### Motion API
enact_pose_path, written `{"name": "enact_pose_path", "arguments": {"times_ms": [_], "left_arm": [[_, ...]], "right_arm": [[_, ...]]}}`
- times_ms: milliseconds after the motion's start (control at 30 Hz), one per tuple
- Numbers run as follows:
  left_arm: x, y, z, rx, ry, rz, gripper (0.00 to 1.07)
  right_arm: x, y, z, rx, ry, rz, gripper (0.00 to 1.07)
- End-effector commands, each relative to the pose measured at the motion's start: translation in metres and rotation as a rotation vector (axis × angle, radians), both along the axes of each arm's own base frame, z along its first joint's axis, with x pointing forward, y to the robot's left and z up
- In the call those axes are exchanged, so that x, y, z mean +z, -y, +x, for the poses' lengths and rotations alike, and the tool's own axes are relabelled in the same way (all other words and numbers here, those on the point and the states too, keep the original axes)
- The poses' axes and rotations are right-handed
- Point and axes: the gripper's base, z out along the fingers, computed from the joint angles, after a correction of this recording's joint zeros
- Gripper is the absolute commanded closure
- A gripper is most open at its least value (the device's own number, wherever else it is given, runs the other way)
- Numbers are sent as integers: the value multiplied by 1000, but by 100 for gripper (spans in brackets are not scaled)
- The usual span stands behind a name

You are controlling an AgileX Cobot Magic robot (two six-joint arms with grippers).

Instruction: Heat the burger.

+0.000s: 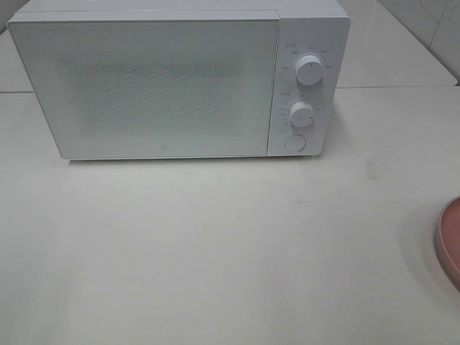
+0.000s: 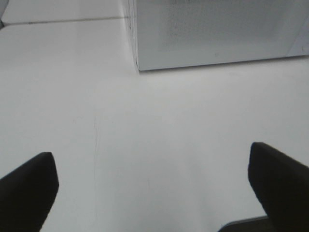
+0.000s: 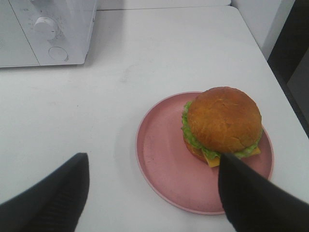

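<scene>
The microwave [image 1: 180, 79] stands at the back of the desk [image 1: 215, 251] with its door [image 1: 144, 86] closed flat against the front, two dials [image 1: 309, 70] and a round button [image 1: 295, 142] stacked on the panel beside the door. The burger [image 3: 223, 121] sits on the pink plate [image 3: 164, 159], toward the plate's side away from the microwave, well apart from the oven and off toward its control-panel side; in the high view only a sliver of the plate's rim shows and the burger is out of frame. The right end effector [image 3: 154, 193] hovers just short of the plate with its fingers spread wide and nothing between them. The left end effector [image 2: 154, 188] is also spread and empty, hanging over bare desk in front of the microwave's door. Nothing of the task looks done yet: the door has to be opened before the burger can go in. The risks follow from that. The plate is shallow and smooth, so a nudge from the right finger nearest it could slide it toward the desk edge. Gripping the burger itself could squash the soft bun or shed the lettuce and cheese. Pressing the door release may push the light oven backward.
</scene>
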Motion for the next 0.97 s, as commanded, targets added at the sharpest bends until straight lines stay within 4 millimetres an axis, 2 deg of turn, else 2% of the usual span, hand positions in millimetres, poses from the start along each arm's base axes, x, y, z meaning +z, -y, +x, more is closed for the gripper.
{"name": "enact_pose_path", "arguments": {"times_ms": [33, 367, 967], "left_arm": [[-1, 1, -5, -2, 32, -16, 6], [-1, 1, -6, 66, 42, -17, 6], [-1, 1, -6, 70, 42, -17, 6]], "right_arm": [[-1, 0, -4, -1, 24, -5, 35], [-1, 0, -3, 0, 17, -6, 35], [-1, 0, -2, 0, 15, -6, 35]]}}
